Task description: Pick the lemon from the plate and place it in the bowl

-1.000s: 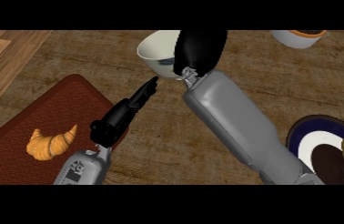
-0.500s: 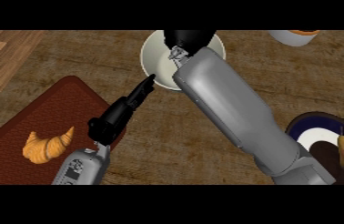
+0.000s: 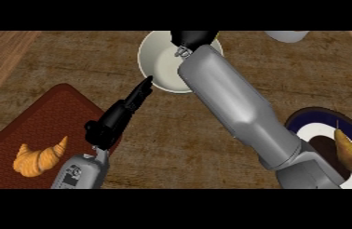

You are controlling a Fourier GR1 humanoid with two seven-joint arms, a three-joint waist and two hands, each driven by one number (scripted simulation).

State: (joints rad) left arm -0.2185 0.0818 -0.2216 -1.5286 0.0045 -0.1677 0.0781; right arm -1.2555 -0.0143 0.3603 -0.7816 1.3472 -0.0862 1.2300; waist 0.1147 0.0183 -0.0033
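Note:
The cream bowl (image 3: pixel 160 67) stands at the counter's far middle, and what shows of its inside holds nothing. My right hand (image 3: pixel 194 37) is over the bowl's far rim, cut off by the view's top edge. Its grey forearm (image 3: pixel 230 102) crosses the bowl's right side. No lemon shows anywhere. The dark blue plate (image 3: pixel 307 122) with a white ring lies at the right edge, partly under my right arm. My left hand (image 3: pixel 118 115) is open, and its straight fingers (image 3: pixel 145 85) point at the bowl's near left rim.
A croissant (image 3: pixel 40 159) lies on a red-brown board (image 3: pixel 48 116) at the lower left. A yellow-brown item (image 3: pixel 342 143) sits on the plate at the right edge. A white dish (image 3: pixel 286 35) shows at the top right.
My right hand has moved from the bowl's right rim across to its far rim, and the forearm now covers more of the bowl. The left hand has barely shifted.

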